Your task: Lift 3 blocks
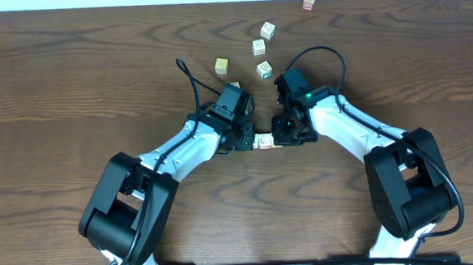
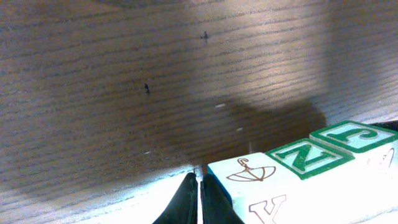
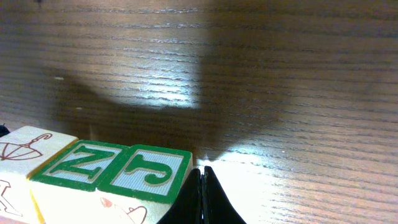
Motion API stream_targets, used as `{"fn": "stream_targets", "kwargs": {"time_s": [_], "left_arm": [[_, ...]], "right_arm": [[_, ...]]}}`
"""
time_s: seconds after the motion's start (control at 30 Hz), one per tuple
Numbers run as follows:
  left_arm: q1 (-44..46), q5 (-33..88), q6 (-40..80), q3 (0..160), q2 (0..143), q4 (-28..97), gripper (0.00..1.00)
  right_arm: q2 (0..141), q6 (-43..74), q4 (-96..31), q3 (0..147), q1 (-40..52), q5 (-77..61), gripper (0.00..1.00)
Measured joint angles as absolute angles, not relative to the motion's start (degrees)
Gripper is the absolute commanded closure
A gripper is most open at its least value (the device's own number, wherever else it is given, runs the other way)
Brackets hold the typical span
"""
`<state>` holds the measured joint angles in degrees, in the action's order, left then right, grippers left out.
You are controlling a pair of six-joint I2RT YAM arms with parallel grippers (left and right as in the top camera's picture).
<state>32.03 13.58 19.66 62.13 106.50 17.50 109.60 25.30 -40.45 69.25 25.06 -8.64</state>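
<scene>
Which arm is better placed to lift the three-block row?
Neither alone, probably: the shut left gripper presses the umbrella block, the shut right gripper the J block; both must rise together.

We see a yellow cube (image 1: 221, 65) and three pale cubes (image 1: 259, 47) lying loose on the dark wooden counter (image 1: 71, 76).

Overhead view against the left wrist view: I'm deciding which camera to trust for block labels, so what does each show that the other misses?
Only overhead: the left arm and right arm, a solid yellow cube, three white cubes and a reddish cube loose farther up the table. Only left wrist: the prints, on an umbrella block, a green N block and a green J block. Both: the shut left pincer beside the row of blocks, and the wooden table.
</scene>
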Motion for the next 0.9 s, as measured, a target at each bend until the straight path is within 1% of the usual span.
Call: {"fn": "stream_targets", "kwargs": {"time_s": [0.3,0.9], "left_arm": [[32.0,13.6,24.2,61.4,106.5,14.9,0.93],[32.0,13.5,25.3,61.4,106.0,14.8,0.93]], "right_arm": [[109.5,28.1,-40.4,69.3,25.1,-7.9,0.99],[108.8,28.5,-40.1,69.3,25.1,-7.6,0.99]]}}
